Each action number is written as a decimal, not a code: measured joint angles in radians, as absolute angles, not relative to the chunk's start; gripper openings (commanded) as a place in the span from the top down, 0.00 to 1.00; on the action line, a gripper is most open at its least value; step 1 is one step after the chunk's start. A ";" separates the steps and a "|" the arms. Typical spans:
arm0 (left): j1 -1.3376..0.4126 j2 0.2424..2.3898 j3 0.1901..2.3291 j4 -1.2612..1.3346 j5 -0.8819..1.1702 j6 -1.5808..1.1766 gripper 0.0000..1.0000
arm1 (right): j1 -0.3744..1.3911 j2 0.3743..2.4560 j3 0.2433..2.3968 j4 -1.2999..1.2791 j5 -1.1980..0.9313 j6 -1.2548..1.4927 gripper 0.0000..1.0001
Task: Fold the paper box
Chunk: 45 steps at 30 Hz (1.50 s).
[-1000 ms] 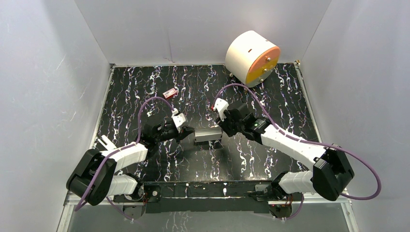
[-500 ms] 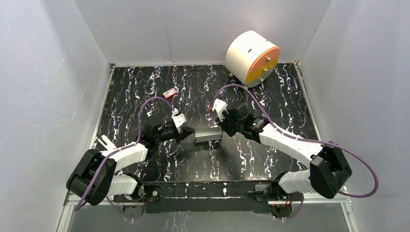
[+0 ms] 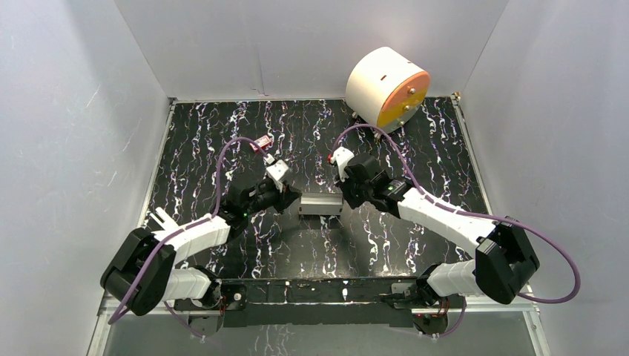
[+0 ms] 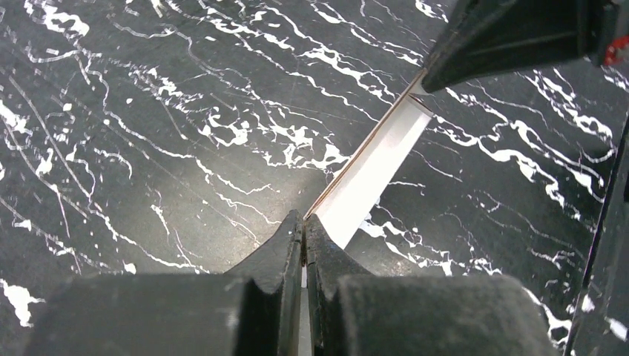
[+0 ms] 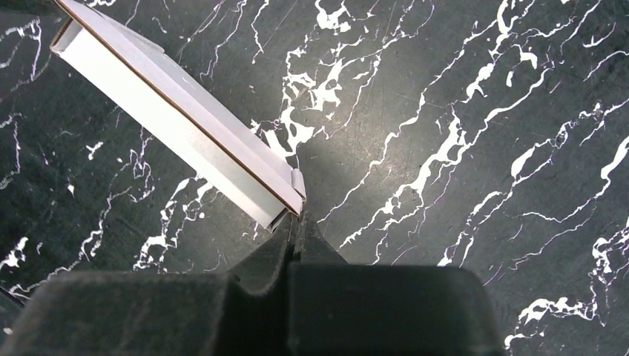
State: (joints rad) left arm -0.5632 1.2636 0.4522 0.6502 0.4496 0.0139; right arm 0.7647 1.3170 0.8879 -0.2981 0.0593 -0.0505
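The paper box is a long, narrow piece of white cardboard, partly folded, stretched between my two grippers in the middle of the black marbled table. My left gripper is shut on its left end. In the left wrist view a thin white edge of the paper box runs between the closed tips of my left gripper. My right gripper is shut on the other end. In the right wrist view the corner flap of the paper box meets the closed tips of my right gripper.
A big white cylinder with an orange face stands at the back right. A tiny red item lies behind the left arm, near its purple cable. White walls enclose the table on three sides.
My right gripper has closed onto the box's right end. The left gripper and the box have shifted a little toward the back.
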 measured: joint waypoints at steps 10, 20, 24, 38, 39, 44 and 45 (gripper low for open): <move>-0.608 1.219 0.461 0.591 0.229 -0.241 1.00 | 0.854 1.316 0.907 -0.325 0.223 0.175 1.00; -0.683 1.219 0.461 0.566 0.025 -0.411 1.00 | 0.915 1.328 0.907 -0.319 0.390 0.369 1.00; -0.699 1.220 0.461 0.558 -0.036 -0.464 1.00 | 0.934 1.343 0.907 -0.305 0.438 0.419 1.00; -0.731 1.237 0.461 0.542 -0.169 -0.552 1.00 | 0.967 1.396 0.909 -0.261 0.530 0.527 1.00; -0.732 1.238 0.461 0.542 -0.172 -0.554 1.00 | 0.968 1.398 0.910 -0.261 0.533 0.534 1.00; -0.742 1.240 0.461 0.543 -0.196 -0.562 1.00 | 0.969 1.411 0.922 -0.269 0.551 0.571 1.00; -0.744 1.240 0.461 0.543 -0.198 -0.562 1.00 | 0.969 1.411 0.922 -0.270 0.553 0.574 1.00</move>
State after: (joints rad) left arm -0.7437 1.2404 0.4610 0.5434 -0.1982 -0.5625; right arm 0.9691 1.4113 0.9222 -0.2695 0.5533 0.5739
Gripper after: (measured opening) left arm 0.010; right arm 0.011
